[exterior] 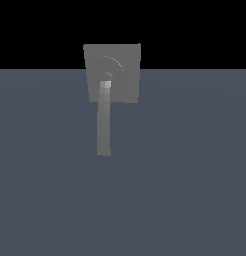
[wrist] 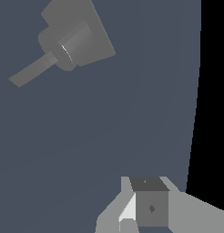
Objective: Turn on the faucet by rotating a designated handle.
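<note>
We see the gripper [wrist: 145, 214] well apart from faucet [exterior: 126, 82] handle [exterior: 103, 125]; jaw state unclear, prob. closed; approach w/ misaligned jaws risks glancing off.

Slate-blue floor [exterior: 185, 190] — black void beyond

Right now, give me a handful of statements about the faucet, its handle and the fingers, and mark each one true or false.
1. The handle sticks out from the round boss on the faucet plate. True.
2. The fingers are clamped around the handle. False: in the wrist view they are well apart from it, touching nothing.
3. The robot arm shows in the exterior view. False: only the faucet and the blue-grey floor show there.
4. The faucet is plain matte grey. True.
5. The plate is round. False: it is square.
</note>
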Robot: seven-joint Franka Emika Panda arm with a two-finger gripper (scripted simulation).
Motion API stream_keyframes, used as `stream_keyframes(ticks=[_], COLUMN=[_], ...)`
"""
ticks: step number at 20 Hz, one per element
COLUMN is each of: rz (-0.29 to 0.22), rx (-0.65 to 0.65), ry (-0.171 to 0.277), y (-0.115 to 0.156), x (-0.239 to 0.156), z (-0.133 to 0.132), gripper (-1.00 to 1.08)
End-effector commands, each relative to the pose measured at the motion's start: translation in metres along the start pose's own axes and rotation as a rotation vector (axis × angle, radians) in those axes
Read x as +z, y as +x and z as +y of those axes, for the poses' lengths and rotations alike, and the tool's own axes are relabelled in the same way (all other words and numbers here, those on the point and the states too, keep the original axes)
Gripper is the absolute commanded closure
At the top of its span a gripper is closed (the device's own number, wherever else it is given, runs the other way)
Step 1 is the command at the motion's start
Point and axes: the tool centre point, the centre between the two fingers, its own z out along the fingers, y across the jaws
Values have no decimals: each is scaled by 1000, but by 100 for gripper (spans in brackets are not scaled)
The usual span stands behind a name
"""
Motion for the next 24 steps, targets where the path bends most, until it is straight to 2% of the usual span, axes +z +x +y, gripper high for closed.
stream_keyframes(ticks=[1,6,12,18,24], rz=[-10,-65,-186,-364,-598], rx=[-93,-291,-549,-826,-1120], ry=[-127,-371,-646,-892,-1101], y=[6,23,51,88,133], x=[-17,-53,-96,-131,-150], z=[7,12,3,-21,-61], gripper=[108,108,108,108,108])
